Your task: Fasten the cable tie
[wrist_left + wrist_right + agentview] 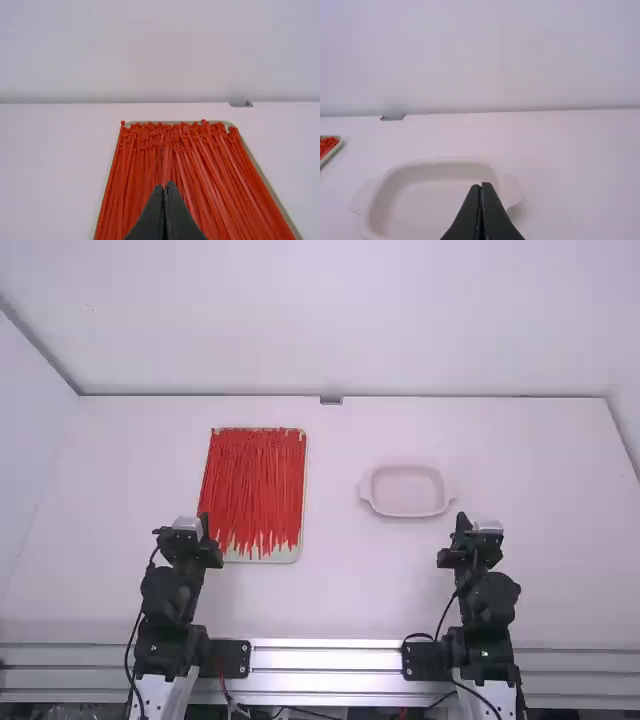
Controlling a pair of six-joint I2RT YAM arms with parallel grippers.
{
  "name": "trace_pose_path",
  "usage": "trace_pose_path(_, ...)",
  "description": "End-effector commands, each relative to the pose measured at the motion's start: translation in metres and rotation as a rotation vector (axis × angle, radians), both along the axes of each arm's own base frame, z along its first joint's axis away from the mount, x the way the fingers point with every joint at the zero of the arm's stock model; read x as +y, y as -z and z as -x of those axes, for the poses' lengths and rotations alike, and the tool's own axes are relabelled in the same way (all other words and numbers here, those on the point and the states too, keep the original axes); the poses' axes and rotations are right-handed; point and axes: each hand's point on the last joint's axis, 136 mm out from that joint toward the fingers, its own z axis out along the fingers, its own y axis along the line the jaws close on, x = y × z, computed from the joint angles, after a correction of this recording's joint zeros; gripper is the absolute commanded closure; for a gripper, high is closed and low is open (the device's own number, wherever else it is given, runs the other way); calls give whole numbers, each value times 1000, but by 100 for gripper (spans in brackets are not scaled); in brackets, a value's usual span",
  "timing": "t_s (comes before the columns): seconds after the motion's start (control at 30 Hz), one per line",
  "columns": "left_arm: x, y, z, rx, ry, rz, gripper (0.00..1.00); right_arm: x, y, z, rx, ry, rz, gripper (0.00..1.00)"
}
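Plainly laid out, a thick sheaf of red cable ties lies on a flat, pale rectangular tray with rounded corners, left of the table's middle. The ties are thin, straight plastic strips packed side by side, running lengthwise, with their small square heads bunched at the tray's far end and their thin tails ending in a ragged line at the near end. To the right of the tray, well apart from it, sits a shallow white dish, a smooth rounded rectangle with a small lug handle on each short side. The left gripper hovers over the near end of the ties, its two black tapered fingers pressed together with nothing between them. The right gripper hangs just before the dish's near rim, likewise closed on nothing. The table is matte white and meets plain white walls behind and at the sides; a small grey bracket sits at the back edge. An aluminium rail carries both arm bases.
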Motion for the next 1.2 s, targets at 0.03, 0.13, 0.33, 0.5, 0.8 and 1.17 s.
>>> trace_pose_path(0.03, 0, 0, 0, 0, 0, 0, 100, 0, 0, 0, 0, 1, 1, 100)
trace_pose_path(0.13, 0, -1, 0, 2, 0, 1, 99, 0, -1, 0, 0, 1, -1, 99)
trace_pose_path(0.33, -1, -5, 0, 21, 4, 0, 95, 1, -4, -1, 9, -4, -11, 95)
trace_pose_path(0.5, -4, -8, 0, 49, 23, 3, 91, 3, -9, -2, 19, -10, -25, 91)
trace_pose_path(0.8, -9, -21, -5, 116, 46, 62, 78, 14, -13, -9, 91, -60, -114, 78)
trace_pose_path(1.17, -2, -38, -26, 211, -2, 121, 58, 34, -16, -19, 231, -153, -159, 58)
